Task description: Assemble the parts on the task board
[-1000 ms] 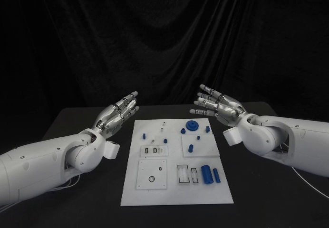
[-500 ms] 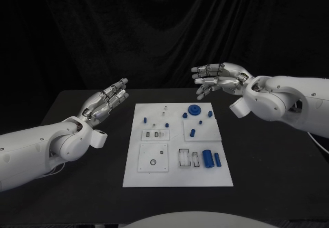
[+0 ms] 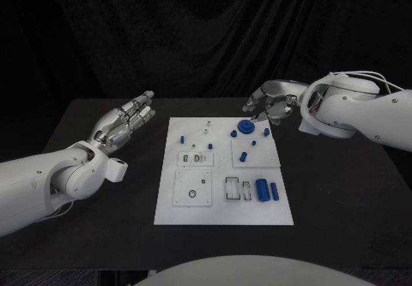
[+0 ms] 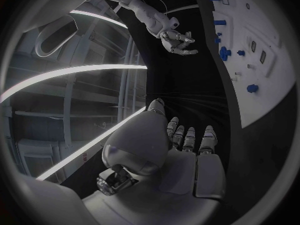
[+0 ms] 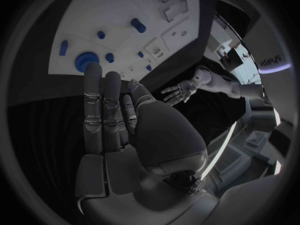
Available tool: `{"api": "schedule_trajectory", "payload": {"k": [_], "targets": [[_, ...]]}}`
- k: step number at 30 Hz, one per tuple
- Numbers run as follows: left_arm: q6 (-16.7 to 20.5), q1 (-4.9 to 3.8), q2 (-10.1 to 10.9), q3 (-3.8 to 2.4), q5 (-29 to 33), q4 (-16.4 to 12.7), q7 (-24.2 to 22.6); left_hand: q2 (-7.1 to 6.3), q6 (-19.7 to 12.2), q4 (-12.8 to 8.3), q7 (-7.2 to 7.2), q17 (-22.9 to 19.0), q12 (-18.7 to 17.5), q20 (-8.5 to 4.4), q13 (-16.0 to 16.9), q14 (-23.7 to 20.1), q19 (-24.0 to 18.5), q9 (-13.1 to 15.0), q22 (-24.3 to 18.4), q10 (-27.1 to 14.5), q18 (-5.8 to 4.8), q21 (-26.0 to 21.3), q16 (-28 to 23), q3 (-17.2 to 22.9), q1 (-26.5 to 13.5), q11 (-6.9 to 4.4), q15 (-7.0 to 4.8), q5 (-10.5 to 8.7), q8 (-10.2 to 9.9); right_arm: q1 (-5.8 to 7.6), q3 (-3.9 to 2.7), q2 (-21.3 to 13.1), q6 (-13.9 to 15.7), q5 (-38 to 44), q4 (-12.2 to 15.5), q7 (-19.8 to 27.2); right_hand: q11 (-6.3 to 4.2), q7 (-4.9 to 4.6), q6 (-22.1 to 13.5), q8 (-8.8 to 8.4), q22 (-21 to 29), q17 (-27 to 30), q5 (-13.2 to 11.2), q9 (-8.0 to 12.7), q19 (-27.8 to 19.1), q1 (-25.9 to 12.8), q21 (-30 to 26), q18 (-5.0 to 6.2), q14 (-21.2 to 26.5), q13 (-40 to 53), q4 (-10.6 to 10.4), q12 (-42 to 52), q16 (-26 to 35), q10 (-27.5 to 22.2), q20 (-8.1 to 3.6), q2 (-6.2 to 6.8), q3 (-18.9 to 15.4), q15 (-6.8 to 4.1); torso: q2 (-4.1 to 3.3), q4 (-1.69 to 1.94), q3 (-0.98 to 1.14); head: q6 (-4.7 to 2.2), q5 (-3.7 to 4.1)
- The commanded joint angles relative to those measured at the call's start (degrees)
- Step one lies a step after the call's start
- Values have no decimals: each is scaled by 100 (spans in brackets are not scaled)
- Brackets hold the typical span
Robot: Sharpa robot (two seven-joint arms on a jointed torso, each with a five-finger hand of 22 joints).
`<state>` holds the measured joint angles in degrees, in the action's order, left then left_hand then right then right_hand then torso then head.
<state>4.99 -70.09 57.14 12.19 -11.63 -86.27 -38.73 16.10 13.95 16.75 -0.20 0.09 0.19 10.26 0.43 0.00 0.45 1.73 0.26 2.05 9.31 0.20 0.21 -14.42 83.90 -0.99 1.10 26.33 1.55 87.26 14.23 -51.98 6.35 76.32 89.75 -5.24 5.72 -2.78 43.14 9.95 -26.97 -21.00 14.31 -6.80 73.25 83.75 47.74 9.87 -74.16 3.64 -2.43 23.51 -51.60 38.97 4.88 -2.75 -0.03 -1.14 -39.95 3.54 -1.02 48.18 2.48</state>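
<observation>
Right hand (image 3: 273, 107) above blue gear (image 3: 246, 126), empty

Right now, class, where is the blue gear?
In the head view the blue gear sits at the board's far right corner, just below the right hand.

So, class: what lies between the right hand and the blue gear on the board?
Nothing. In the head view the right hand hovers just beyond the blue gear at the board's far edge; the stretch between them is bare.

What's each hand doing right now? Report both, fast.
Left hand: open, fingers extended, holding nothing.
Right hand: open, empty, fingers slightly curled above the round blue gear-like part.
</observation>
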Motion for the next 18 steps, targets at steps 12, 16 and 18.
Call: {"api": "schedule_trajectory", "payload": {"k": [12, 16, 18], "targets": [[33, -10, 37, -4, -33, -49, -1115, 6, 50, -8, 24, -9, 27, 41, 4, 0, 3, 5, 4, -3, 102, 17, -21, 38, 105, 74, 59, 144, 21, 12, -5, 41, 152, 2764, 88, -776, -59, 11, 226, -258, -2036, -1376, -88, -50, 357, -181, 1546, -227, -463, 12, -83, -388, -972, 489, -50, 210, 292, -48, -370, 309, -155, -108, 277], [29, -11, 60, -4, -33, -67, -1127, 4, 65, -10, 35, -9, 27, 41, 5, 0, 3, 7, 3, 0, 102, 17, -21, 45, 126, 81, 58, 172, 23, 9, -5, 51, 154, 2801, 95, -747, -61, 26, 232, -288, -2143, -1490, -123, -53, 357, -215, 1627, -238, -488, 12, -102, -428, -1041, 524, -48, 230, 314, -47, -426, 327, -172, -131, 352], [34, -11, 75, -4, -33, -76, -1134, 2, 68, -11, 40, -9, 28, 41, 5, 0, 1, 8, 3, 2, 102, 16, -21, 47, 137, 83, 58, 186, 24, 8, -5, 47, 144, 2810, 114, -733, -56, 35, 196, -328, -2182, -1522, -169, -46, 346, -239, 1657, -239, -491, 11, -114, -461, -1062, 530, -45, 248, 322, -44, -526, 371, -207, -215, 425]]}}
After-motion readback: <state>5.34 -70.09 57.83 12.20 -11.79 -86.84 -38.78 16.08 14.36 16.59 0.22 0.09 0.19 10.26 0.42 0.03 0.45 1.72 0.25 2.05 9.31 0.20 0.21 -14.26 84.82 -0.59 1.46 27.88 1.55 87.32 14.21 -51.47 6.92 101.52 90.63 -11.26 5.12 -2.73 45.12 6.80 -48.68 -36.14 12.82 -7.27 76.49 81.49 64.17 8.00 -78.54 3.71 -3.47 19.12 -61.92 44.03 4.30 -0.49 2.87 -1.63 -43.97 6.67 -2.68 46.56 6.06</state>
